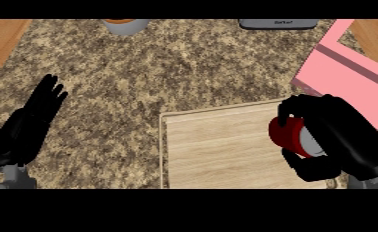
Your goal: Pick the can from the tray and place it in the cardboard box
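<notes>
Right robot hand [336, 136] is curled round the red can [289, 135], thumb and fingers wrapped over its top and underside. Can lies tilted on its side in the grasp, grey end face pointing toward the wrist. It sits over the right-hand part of the wooden tray [221, 148]; can't tell whether it's touching the tray surface or just above it.

Tray is a pale wood board with a thin raised lip, lying flat on the speckled granite table [170, 66]. Its upper-left corner is visible; its right part is covered by the hand.

Pink cardboard box [339, 63] is up and to the right of the tray, near its far right corner, angled, with one flap standing up along its upper edge. Can is not in the box; the box wall is just beyond the right hand's fingertips.

Left robot hand [33, 116] is well to the left of the tray, fingers straight and spread, holding nothing, resting over the table near the view's left edge.

Far side of the table from the tray: a grey cup with an orange inside [125, 25], up and left, cut off by the frame. A dark grey appliance with a label [277, 23] sits straight up from the tray, also cut off. Wooden strips [13, 36] border the table at both upper corners.
</notes>
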